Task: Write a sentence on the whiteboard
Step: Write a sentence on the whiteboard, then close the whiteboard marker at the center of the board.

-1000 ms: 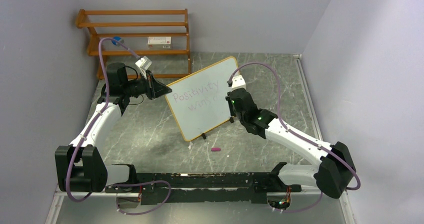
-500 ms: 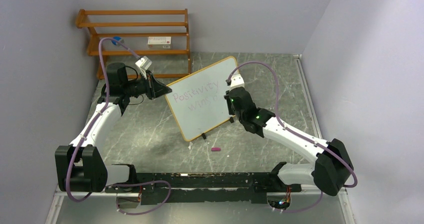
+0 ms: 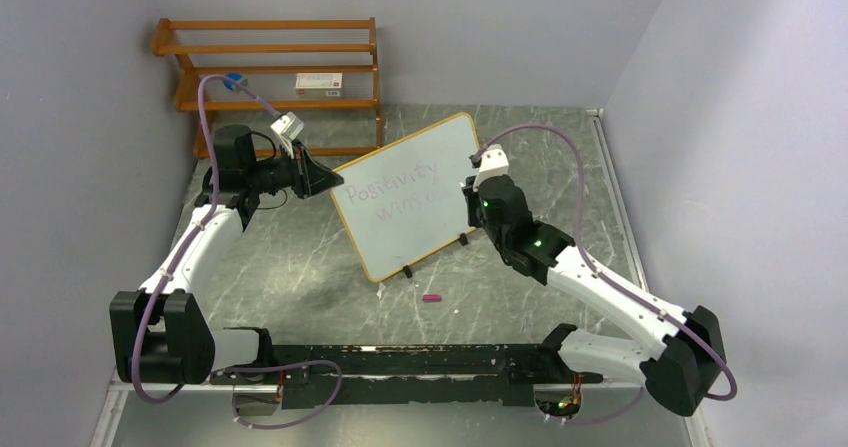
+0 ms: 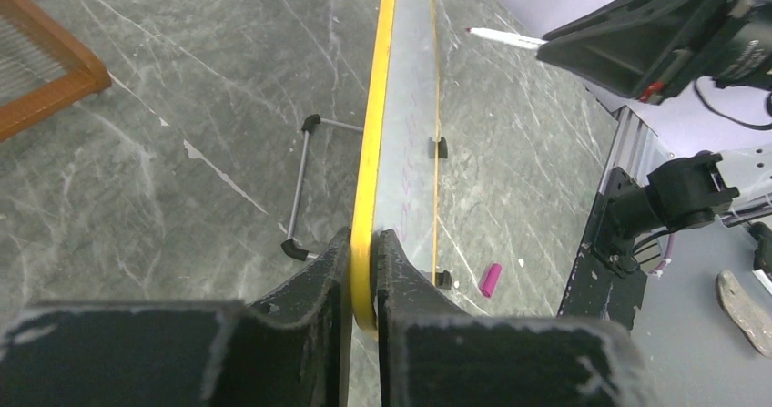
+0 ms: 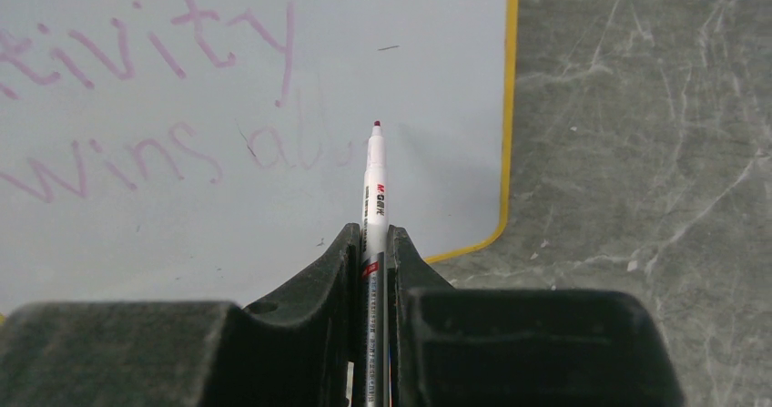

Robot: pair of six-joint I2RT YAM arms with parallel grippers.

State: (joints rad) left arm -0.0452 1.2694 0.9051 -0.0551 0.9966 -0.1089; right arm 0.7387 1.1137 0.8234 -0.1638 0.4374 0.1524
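The whiteboard (image 3: 400,239) stands tilted on the stone floor on black feet. The sentence (image 3: 390,193) reads "Positivity wins" in thin purple letters, with fainter strokes after "wins" in the right wrist view (image 5: 137,161). My left gripper (image 3: 325,179) is shut on the board's yellow-wood left edge (image 4: 375,152), with a finger on each side (image 4: 364,243). My right gripper (image 3: 472,195) is shut on a white marker (image 5: 374,184), which points at the board (image 5: 419,52) just right of the faint strokes. In the left wrist view the marker (image 4: 505,35) has its tip a little off the board face.
A pink marker cap (image 3: 431,297) lies on the floor in front of the board and also shows in the left wrist view (image 4: 490,279). A wooden shelf rack (image 3: 270,67) with a small box (image 3: 320,82) stands at the back left. Walls close in on both sides.
My right arm has risen a little and turned slightly. The left arm and the board have not moved.
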